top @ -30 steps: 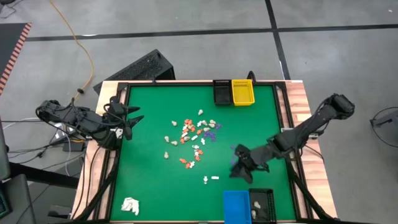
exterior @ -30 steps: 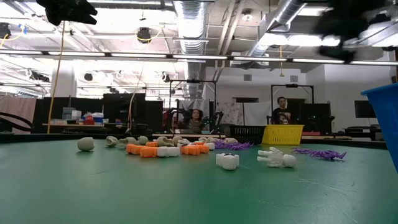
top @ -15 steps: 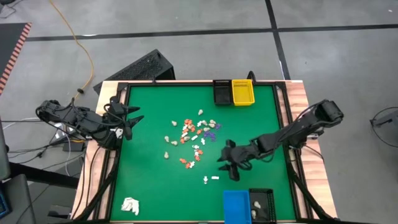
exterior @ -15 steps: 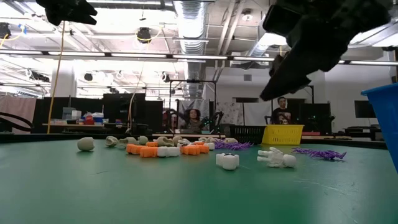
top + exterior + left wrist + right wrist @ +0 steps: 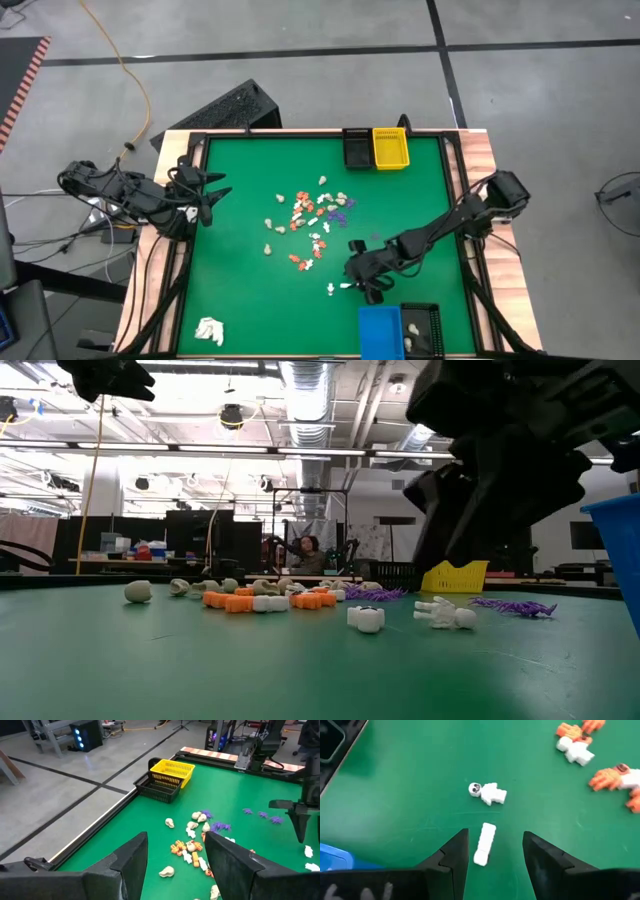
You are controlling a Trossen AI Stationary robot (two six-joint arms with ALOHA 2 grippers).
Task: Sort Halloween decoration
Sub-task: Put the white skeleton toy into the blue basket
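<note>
The Halloween decoration is a loose cluster of tiny orange, white, cream and purple pieces (image 5: 312, 218) lying on the green mat. Two white pieces lie apart toward the near edge: a small skeleton figure (image 5: 488, 793) and a short white bar (image 5: 484, 845). My right gripper (image 5: 353, 280) hangs open just above the mat. The bar lies between its fingers (image 5: 454, 854) untouched, with the figure just beyond. My left gripper (image 5: 216, 189) waits open, raised at the table's left edge, and faces the cluster (image 5: 192, 851).
A blue bin (image 5: 380, 330) and a black basket (image 5: 423, 330) stand at the near edge, close behind my right gripper. A yellow basket (image 5: 390, 148) and another black basket (image 5: 356, 148) stand at the far edge. A white wad (image 5: 209, 329) lies near left. People are in the room beyond.
My right gripper has come down and moved toward the table's left, from beside the blue bin to the two lone white pieces. It rolled about its own axis on the way. Its fingers now straddle the white bar. No piece has moved.
</note>
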